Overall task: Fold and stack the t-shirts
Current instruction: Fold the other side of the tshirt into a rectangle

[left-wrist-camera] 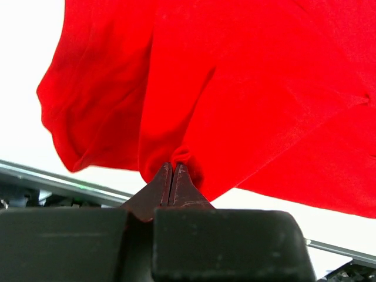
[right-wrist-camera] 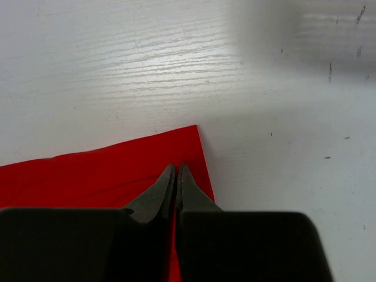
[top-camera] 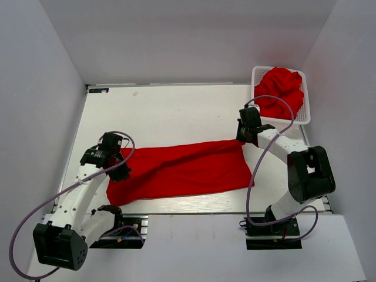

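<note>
Nearest the left wrist lens, the left jaws are pressing fully together and pinching a small pucker of the t-shirt (left-wrist-camera: 247, 106), whose red cloth is hanging in loose folds beyond the tips, raised off the table (left-wrist-camera: 23, 70). Seen from above, this t-shirt is stretching in a long band across the near half of the table, its left end rising to the left jaws and its far right corner lying at the right jaws. Those right jaws are also closing tip to tip, right over the corner. They seem to be gripping the hem, though the contact itself is hiding beneath them.

At the far right corner a white lattice basket (top-camera: 257, 73) is holding a crumpled heap of t-shirts (top-camera: 282, 91), well apart from the spread one. A purple cable (top-camera: 276, 98) from the right arm (top-camera: 294, 158) is looping across the basket's near side in the top view, partly covering the heap. Grey walls (top-camera: 41, 88) are enclosing the table on three sides.
</note>
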Tool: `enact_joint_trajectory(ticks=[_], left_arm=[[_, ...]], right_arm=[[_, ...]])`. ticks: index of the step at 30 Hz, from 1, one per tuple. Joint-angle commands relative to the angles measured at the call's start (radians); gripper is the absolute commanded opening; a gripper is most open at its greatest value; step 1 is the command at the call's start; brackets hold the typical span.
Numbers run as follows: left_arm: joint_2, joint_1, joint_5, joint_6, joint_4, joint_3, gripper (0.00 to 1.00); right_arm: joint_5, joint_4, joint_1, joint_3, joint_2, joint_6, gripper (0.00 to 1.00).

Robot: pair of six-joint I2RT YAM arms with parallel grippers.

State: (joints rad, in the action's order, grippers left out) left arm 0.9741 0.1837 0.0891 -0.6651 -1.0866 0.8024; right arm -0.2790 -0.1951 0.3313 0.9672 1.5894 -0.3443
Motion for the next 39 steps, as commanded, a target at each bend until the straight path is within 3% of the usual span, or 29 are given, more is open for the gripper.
enact_joint_trajectory(ticks=[1,4,5,6,7,8,9,10,11,14,19,22,23,27,35,39], left_arm=[[-0.009,0.002,-0.02,-0.034,-0.049,-0.011,0.0],[-0.018,0.002,-0.09,-0.034,-0.058,-0.067,0.03],[-0.031,0.002,-0.1,-0.034,-0.073,-0.083,0.17],[-0.04,0.002,-0.118,-0.034,-0.073,-0.097,0.21],[-0.04,0.002,-0.118,-0.034,-0.082,-0.097,0.33],[-0.04,0.002,-0.118,-0.034,-0.096,-0.082,0.93],[-0.04,0.002,-0.118,-0.034,-0.096,-0.056,1.0],[-0.04,0.002,-0.1,-0.034,-0.096,-0.04,1.0],[-0.04,0.002,-0.071,-0.034,-0.105,-0.022,1.0],[-0.017,0.002,-0.04,-0.016,-0.095,0.07,1.0],[0.049,0.002,-0.04,-0.002,0.037,0.08,1.0],[0.127,0.002,-0.072,0.016,0.164,0.061,1.0],[0.152,0.002,-0.084,0.03,0.224,0.051,1.0],[0.284,0.002,-0.082,0.053,0.261,0.064,1.0],[0.42,-0.018,-0.022,0.035,0.367,0.031,1.0],[0.572,-0.018,-0.009,0.035,0.427,0.076,1.0]], right_arm=[[-0.008,-0.015,-0.006,-0.008,-0.02,-0.022,0.0],[-0.017,-0.059,-0.009,-0.019,-0.011,-0.065,0.0],[-0.026,-0.082,-0.011,-0.031,-0.016,-0.076,0.02],[-0.031,-0.096,-0.009,-0.041,-0.02,-0.103,0.06],[-0.038,-0.101,-0.009,-0.06,-0.029,-0.114,0.14],[-0.061,-0.119,-0.012,-0.076,-0.031,-0.134,0.49],[-0.068,-0.141,-0.012,-0.088,-0.034,-0.157,0.72],[-0.087,-0.167,-0.014,-0.09,-0.045,-0.174,0.87],[-0.092,-0.181,-0.014,-0.091,-0.051,-0.176,0.9],[-0.106,-0.202,-0.014,-0.096,-0.103,-0.176,0.9],[-0.06,-0.205,-0.008,-0.062,-0.173,-0.102,0.9],[0.081,-0.141,-0.003,-0.073,-0.189,-0.007,0.9],[0.216,-0.094,0.003,-0.087,-0.189,0.028,0.9],[0.464,0.015,0.023,-0.111,-0.175,0.082,0.9],[0.48,0.086,0.069,-0.076,-0.049,0.081,0.9],[0.452,0.075,0.06,-0.082,0.049,0.024,0.9]])
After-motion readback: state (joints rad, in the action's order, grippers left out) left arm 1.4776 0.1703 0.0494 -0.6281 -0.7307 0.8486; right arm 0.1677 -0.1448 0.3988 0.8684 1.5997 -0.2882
